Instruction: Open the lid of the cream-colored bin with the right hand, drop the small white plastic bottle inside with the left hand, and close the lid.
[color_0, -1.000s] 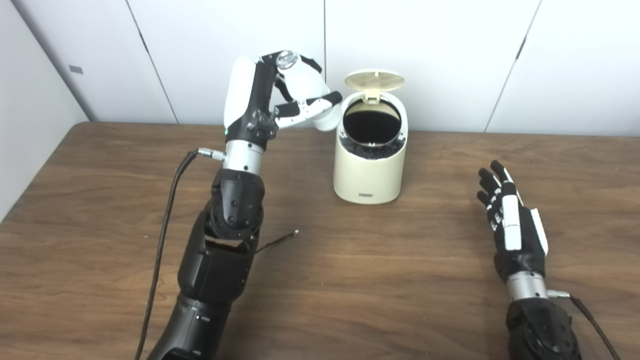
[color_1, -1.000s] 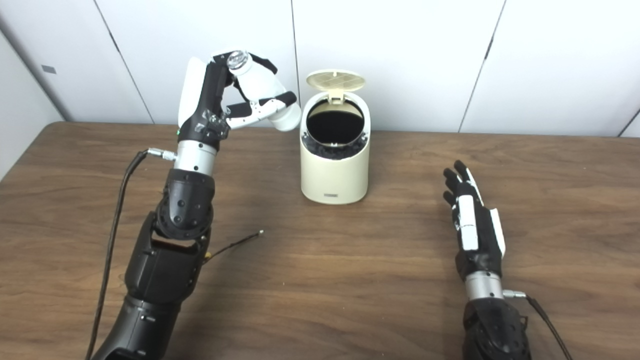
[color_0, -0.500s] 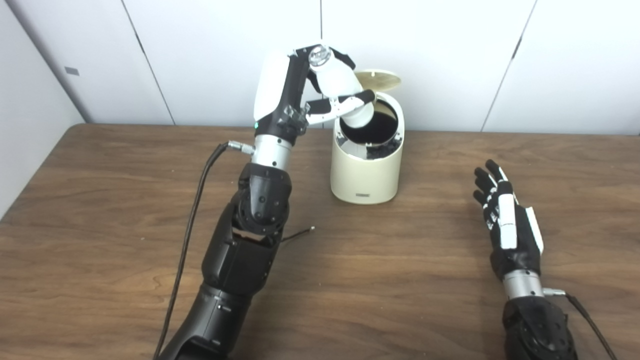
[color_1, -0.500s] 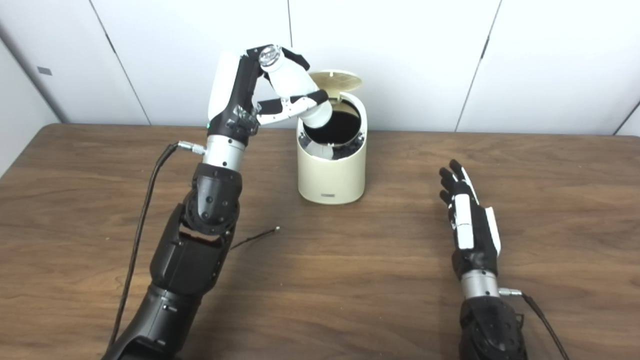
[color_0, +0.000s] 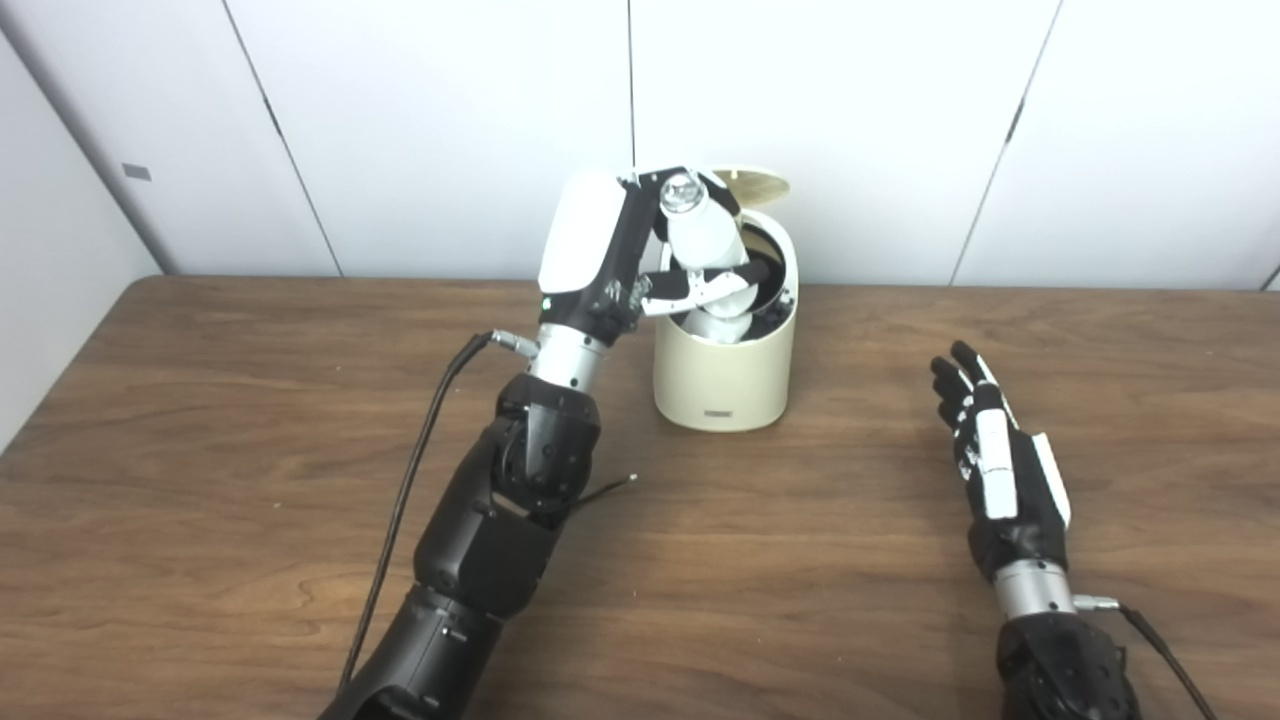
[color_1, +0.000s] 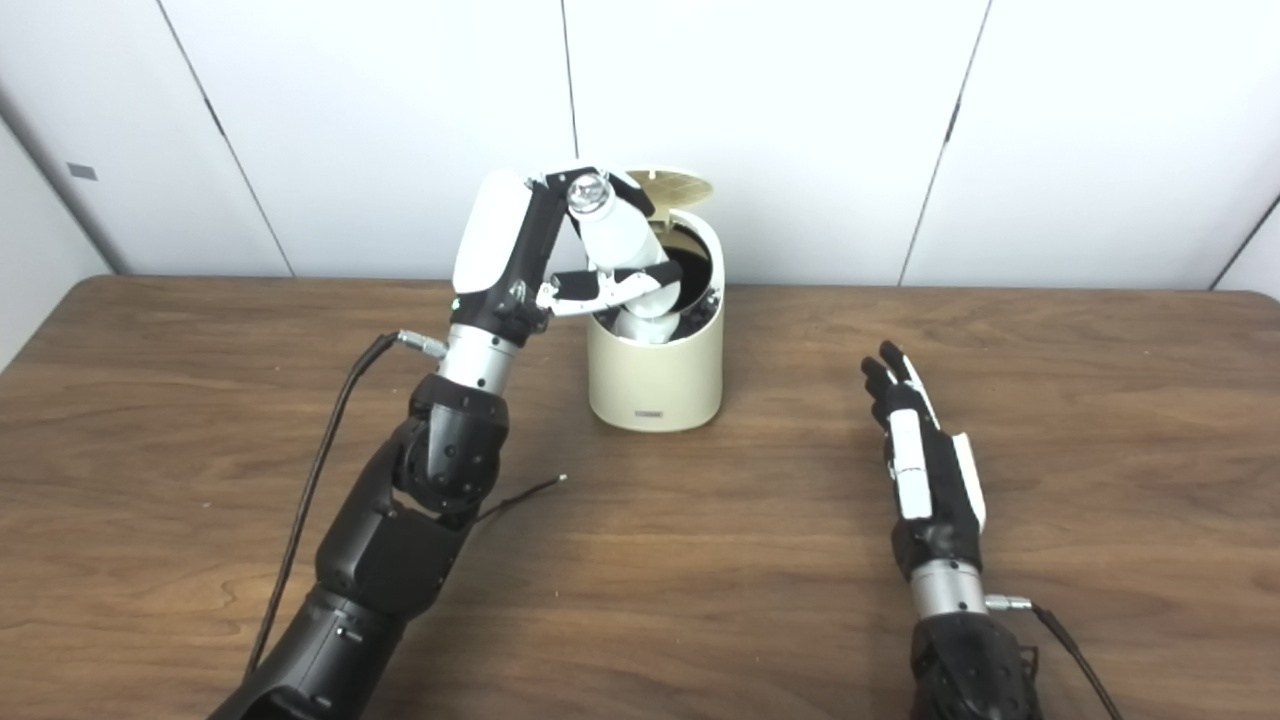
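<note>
Left eye view: the left hand (color_0: 640, 262) has its fingers wrapped round the small white bottle (color_0: 708, 262), tilted, with its lower end dipped into the mouth of the cream bin (color_0: 722, 370) at the far middle of the desk (color_0: 200, 420). The lid (color_0: 752, 185) stands up.

Right eye view: same deal. The right hand (color_1: 920, 470) hovers above the desk, fingers spread, holding nothing, well right of the bin.

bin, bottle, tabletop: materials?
Bin: looks like matte cream moulded plastic, smooth seamless wall, ribbed underside on the raised lid. Bottle in the left hand: likely opaque white plastic, slight sheen. Table: brown wood grain; veneer or laminate, can't tell.
</note>
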